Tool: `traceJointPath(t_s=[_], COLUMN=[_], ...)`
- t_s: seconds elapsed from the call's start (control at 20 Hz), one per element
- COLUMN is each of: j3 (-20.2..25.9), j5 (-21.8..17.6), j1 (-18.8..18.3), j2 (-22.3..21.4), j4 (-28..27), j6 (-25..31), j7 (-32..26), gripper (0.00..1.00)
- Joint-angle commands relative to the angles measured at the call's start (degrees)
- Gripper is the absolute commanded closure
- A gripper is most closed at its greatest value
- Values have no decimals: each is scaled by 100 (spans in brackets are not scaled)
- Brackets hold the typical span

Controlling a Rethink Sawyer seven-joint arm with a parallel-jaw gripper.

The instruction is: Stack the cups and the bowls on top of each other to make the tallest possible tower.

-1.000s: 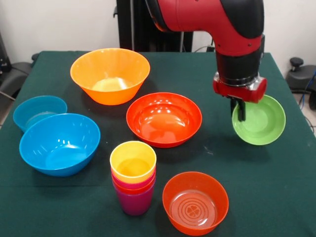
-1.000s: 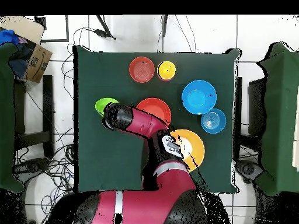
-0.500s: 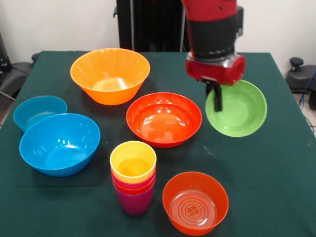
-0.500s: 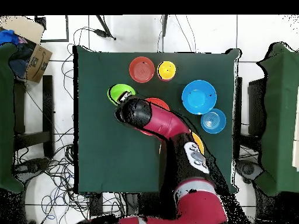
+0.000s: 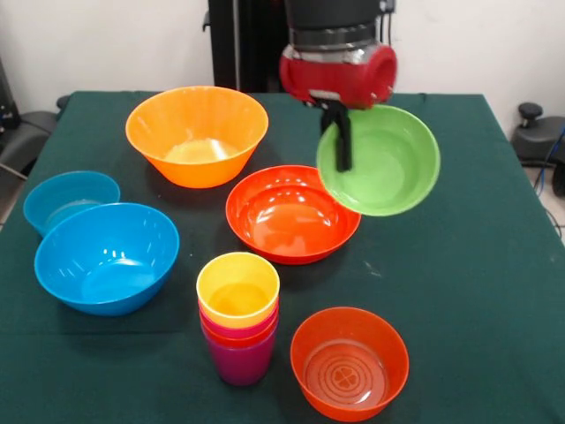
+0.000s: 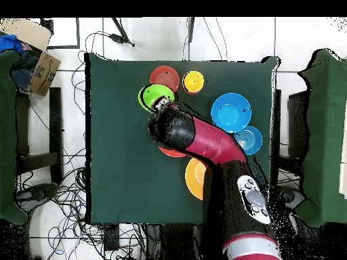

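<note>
The gripper [image 5: 338,141], clamped on the small green bowl's [image 5: 386,163] rim (tilted), has carried it from the table's edge toward the wide red-orange bowl [image 5: 287,216], probably for stacking.

The red and black robot arm [image 5: 335,53] reaches down from above, wrist vertical. Its black gripper [image 5: 340,141] points downward, fingers clamped on the rim of a small glossy green plastic bowl [image 5: 384,163], held tilted above the table.

Bright even light, glossy glare on bowls, soft shadows
</note>
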Motion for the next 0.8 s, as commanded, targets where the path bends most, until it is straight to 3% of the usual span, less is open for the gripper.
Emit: traceJointPath(t_s=[0.05, 0.45, 0.8], j3=[476, 515, 561], j5=[-613, -1286, -1843], j1=[-433, -995, -1251], j2=[-345, -311, -150], j4=[64, -181, -362], j6=[-110, -329, -682], j7=[-286, -611, -446], gripper=[100, 100, 100])
